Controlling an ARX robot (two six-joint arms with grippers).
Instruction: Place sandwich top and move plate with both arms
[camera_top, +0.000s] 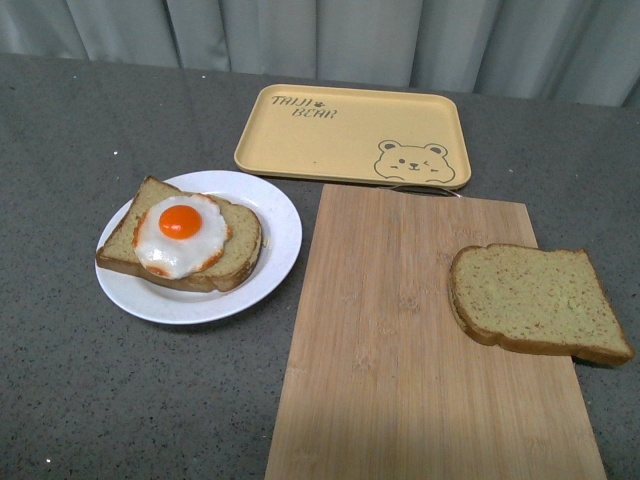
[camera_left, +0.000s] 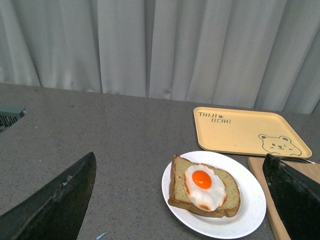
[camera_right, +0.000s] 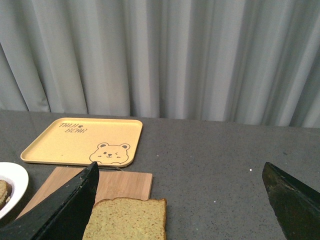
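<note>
The left hand (camera_left: 180, 157) is hovering above the grey worktop (camera_top: 90, 400) with its two dark fingers (camera_left: 60, 200) spread wide apart, gripping nothing. Ahead of this hand, in the gap between the fingers, the round white plate (camera_left: 252, 202) is sitting flat on the worktop, carrying a bread slice (camera_left: 227, 200) with a fried egg (camera_left: 202, 185) lying on its face. Farther ahead of that hand, beyond the plate, the yellow bear-printed tray (camera_left: 240, 132) is lying empty. The right hand (camera_right: 180, 165) is likewise hanging with its fingers (camera_right: 295, 200) held well apart and nothing between them. The sandwich top (camera_right: 127, 220) is lying just ahead of and below this hand, closer to one finger than to the other; it seems to be clear of that finger, though the edge of the wrist view cuts it off. In the front view, the sandwich top (camera_top: 535, 300) is resting on the wooden cutting board (camera_top: 400, 370), with one corner overhanging the board's edge, well apart from the plate (camera_top: 280, 225). A pale curtain (camera_right: 175, 55) is hanging beyond the worktop.
</note>
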